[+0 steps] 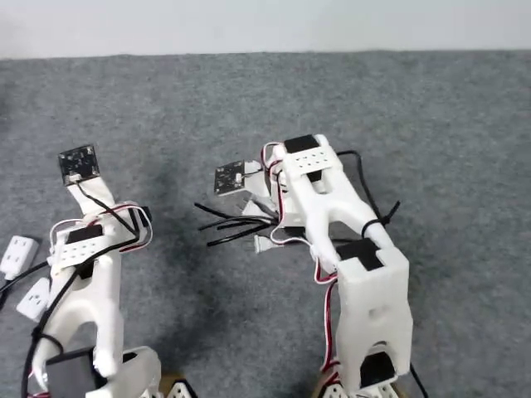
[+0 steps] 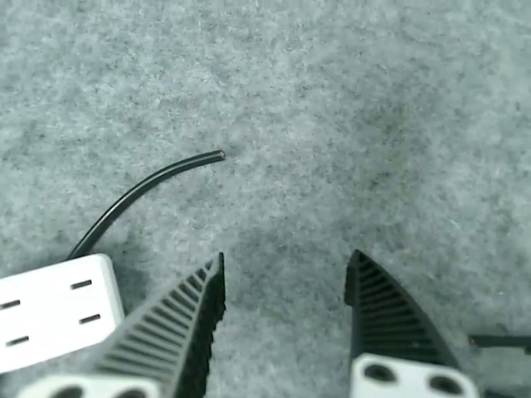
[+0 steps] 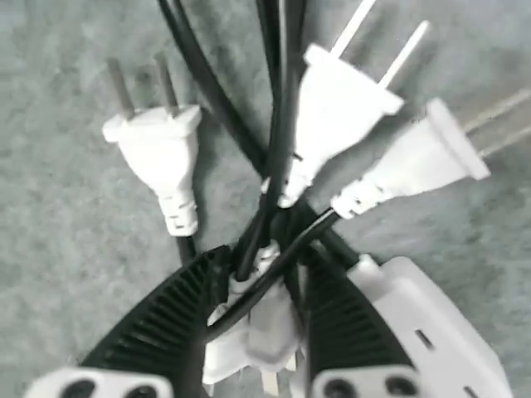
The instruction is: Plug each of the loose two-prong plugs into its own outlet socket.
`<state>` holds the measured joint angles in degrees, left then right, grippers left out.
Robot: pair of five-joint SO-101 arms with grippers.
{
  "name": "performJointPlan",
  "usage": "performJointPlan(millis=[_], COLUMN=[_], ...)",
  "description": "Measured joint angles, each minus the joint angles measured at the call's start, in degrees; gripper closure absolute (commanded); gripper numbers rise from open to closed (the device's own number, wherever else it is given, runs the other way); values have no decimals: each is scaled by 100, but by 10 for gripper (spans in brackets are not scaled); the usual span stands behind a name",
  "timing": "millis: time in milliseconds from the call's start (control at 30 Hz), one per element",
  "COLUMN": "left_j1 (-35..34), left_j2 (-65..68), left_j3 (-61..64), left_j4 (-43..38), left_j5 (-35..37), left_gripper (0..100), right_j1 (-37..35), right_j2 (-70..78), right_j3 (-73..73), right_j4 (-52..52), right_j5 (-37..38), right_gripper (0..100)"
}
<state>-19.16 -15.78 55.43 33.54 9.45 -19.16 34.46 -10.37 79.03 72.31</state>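
This looks like a robotics lab test bench. A table (image 1: pixel 431 116) covered in plain grey felt runs beyond the left gripper (image 2: pixel 286 265) to a bare white wall (image 1: pixel 249 25). The white plastic arms (image 1: pixel 348 240) carry exposed wiring (image 1: pixel 124 224) and bare circuit boards (image 1: pixel 78 164). Beside the left gripper, a black cord (image 2: pixel 141 191) ends in a cut tip. The right gripper (image 3: pixel 267 259) clamps a plug (image 3: pixel 249 348).

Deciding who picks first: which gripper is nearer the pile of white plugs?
Right. The right gripper is down among the plugs and their cords; the left gripper hangs over bare carpet beside an outlet socket, well away.
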Motion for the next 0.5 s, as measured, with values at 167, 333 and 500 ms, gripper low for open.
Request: performJointPlan(millis=[167,333,500], left_j1=[149,141,141], left_j2=[0,0,0], left_j3=[0,0,0], left_j4=[0,0,-79], left_j5=[0,0,0], left_gripper=[775,775,775], right_j1=[132,185,176], right_j2=[-26,-659,-1618], right_j3=[26,9,-536], right_j4=[589,1108,1732], right_j5=[299,343,343], right_gripper=[990,990,990])
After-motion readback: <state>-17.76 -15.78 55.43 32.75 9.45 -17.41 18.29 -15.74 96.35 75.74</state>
